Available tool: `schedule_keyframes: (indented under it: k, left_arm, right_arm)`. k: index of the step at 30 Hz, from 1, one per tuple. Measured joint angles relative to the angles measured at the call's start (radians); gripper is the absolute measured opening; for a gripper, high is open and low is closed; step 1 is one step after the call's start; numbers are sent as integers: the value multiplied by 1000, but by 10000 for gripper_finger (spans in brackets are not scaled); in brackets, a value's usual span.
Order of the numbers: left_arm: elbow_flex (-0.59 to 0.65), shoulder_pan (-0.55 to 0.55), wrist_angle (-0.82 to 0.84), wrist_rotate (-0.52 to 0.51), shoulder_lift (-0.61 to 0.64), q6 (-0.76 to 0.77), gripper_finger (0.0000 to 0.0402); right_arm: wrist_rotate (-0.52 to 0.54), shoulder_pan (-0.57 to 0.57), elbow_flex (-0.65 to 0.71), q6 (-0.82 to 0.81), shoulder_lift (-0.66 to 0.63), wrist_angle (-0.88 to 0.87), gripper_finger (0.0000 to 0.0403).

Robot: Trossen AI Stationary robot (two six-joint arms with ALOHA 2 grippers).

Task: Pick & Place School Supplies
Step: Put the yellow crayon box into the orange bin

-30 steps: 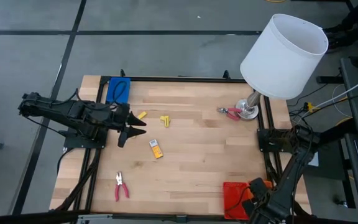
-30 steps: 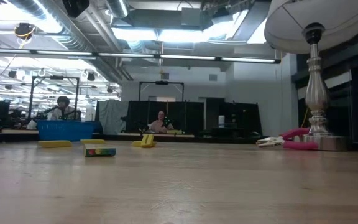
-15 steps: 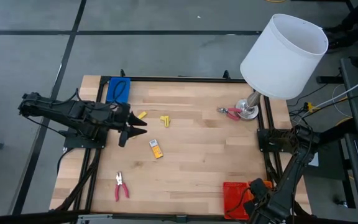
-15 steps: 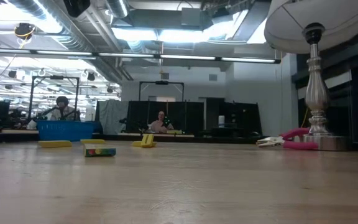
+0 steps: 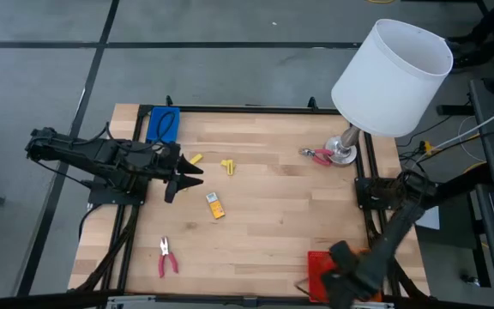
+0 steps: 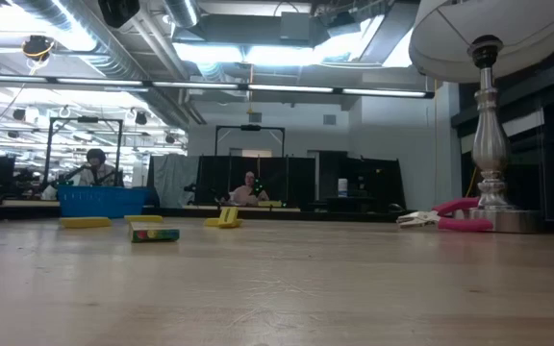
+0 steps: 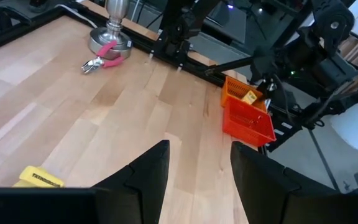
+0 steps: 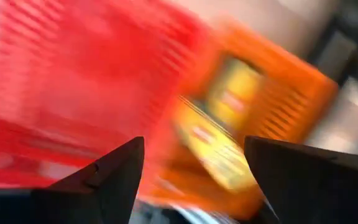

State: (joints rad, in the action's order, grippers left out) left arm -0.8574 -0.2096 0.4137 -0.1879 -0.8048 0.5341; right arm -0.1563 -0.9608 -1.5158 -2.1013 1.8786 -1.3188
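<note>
both sets of jaws stand released and grasp nothing. right gripper (image 8: pixel 191 180) hangs over the red tray (image 5: pixel 320 268) and orange tray (image 7: pixel 241 94) at the table's near right corner — 2 yellow packets (image 8: pixel 219 134) lie in the orange tray. left gripper (image 5: pixel 185 176) hovers above the left side of the table (image 5: pixel 273 223). near it lie 1 yellow-orange packet (image 5: pixel 216 205) and 2 small yellow pieces (image 5: pixel 226 166). 1 red-handled tool (image 5: pixel 166 257) lies at the near left; another red-handled tool (image 5: pixel 317 155) touches the lamp (image 5: pixel 382 86) base at the far right. blue tray (image 5: pixel 162 124) sits at the far left corner.
</note>
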Motion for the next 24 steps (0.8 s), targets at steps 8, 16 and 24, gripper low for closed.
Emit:
schedule_keyframes:
  k: [8,16,24]
  left_arm:
    - [0,0,119,-35,-1,7,169]
    - [0,-30,429,-31,13,135,169]
    - [0,-123,559,-75,101,231,169]
  right_arm:
    - [424,317,0,381,0,341,254]
    - [397,627,0,863,0,703,229]
    - [328,741,0,980,25,856,226]
